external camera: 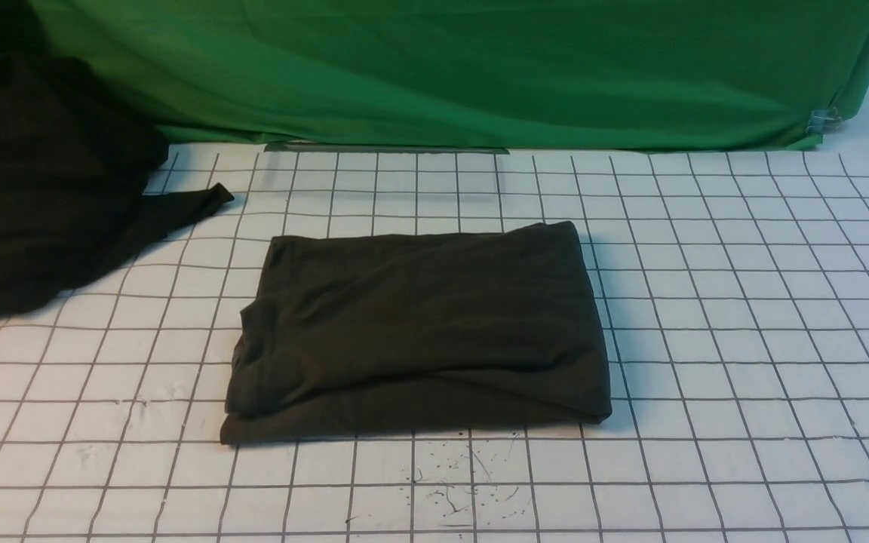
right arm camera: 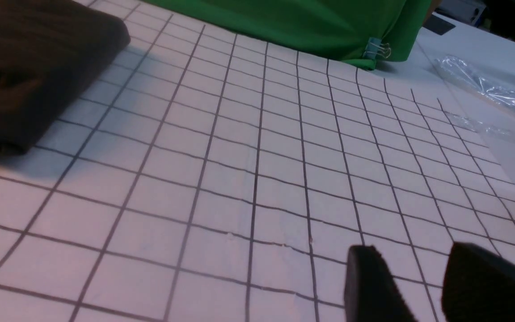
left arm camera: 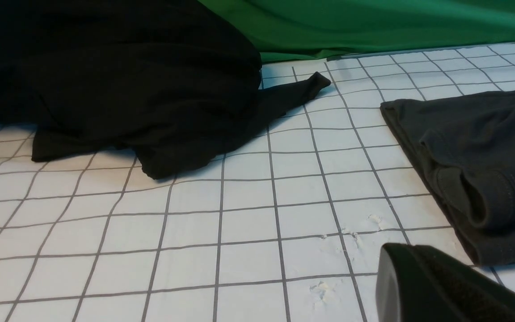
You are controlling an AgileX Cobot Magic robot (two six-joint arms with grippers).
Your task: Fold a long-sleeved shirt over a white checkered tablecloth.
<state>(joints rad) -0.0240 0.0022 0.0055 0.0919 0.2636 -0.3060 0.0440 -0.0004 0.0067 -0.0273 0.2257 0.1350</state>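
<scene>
folded shirt (external camera: 419, 332), tablecloth (external camera: 744, 317) bare rt side

The front view looks forward and down from the robot's side across the white checkered tablecloth (external camera: 744, 317) toward the plain green cloth (external camera: 480, 68) at the back. The left wrist view sits low and close over the grid, facing the black heap of cloth (left arm camera: 119, 80). The right wrist view, equally low, faces the green cloth's clipped corner. All three share the folded dark charcoal-grey shirt (external camera: 419, 332).
</scene>
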